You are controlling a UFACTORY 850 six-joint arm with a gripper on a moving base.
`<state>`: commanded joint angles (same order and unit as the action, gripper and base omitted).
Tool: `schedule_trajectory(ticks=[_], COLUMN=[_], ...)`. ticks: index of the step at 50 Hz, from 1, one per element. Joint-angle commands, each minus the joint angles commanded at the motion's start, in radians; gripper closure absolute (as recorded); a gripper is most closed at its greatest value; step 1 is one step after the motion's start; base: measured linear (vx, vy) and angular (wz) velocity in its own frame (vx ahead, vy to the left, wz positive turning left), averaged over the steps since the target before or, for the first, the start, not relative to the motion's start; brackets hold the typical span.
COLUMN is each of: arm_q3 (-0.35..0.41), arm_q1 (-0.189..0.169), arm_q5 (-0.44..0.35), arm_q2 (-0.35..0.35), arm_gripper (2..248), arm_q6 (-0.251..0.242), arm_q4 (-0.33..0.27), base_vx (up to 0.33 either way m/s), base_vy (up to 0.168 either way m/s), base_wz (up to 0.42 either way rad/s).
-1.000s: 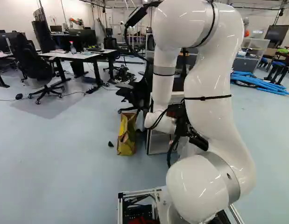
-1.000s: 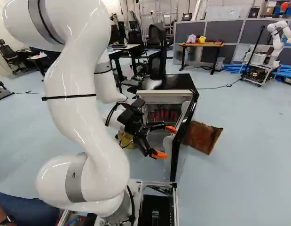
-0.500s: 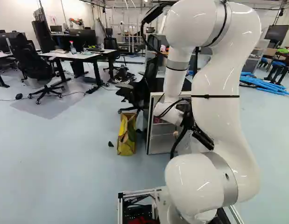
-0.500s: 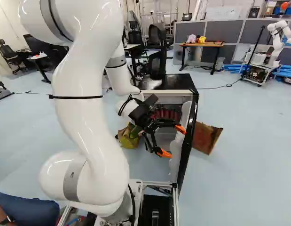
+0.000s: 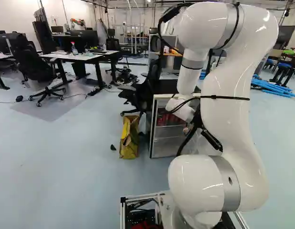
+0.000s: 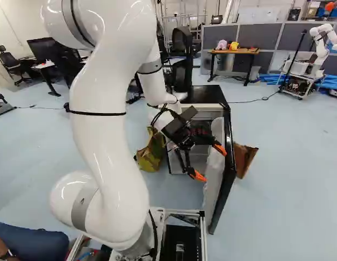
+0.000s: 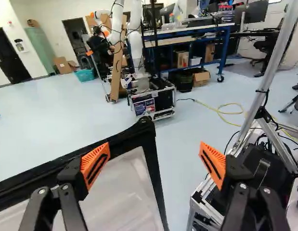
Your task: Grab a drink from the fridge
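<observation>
The end effector (image 6: pixel 210 162) gapes wide beside the fridge's (image 6: pixel 203 93) open door (image 6: pixel 214 187). Red drinks (image 5: pixel 172 117) sit inside, a bag (image 5: pixel 129 138) near the fridge. Only the right base view catches a board (image 6: pixel 245 157) past the door; only the wrist view, a yellow cable (image 7: pixel 230 112).

No words, brands, numbers or signs can be read in any view. In the wrist view, a dark panel (image 7: pixel 144 107) with what looks like print stands on the metal-edged case (image 7: pixel 164 99) below another robot (image 7: pixel 136 45), too small to make out.
</observation>
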<state>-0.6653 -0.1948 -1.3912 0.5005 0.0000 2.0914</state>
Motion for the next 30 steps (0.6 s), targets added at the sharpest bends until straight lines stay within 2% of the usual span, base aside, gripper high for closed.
schedule_trajectory(ticks=[14,30], arm_q3=[-0.057,-0.121], arm_q1=[-0.074,-0.149], arm_q5=[0.031,0.032], arm_q2=[0.014,0.034], arm_gripper=[3,3], arm_q6=[0.0,0.0], arm_q4=[0.0,-0.014], base_vx=[0.0,0.0], base_vy=[0.0,0.0], base_wz=[0.0,0.0])
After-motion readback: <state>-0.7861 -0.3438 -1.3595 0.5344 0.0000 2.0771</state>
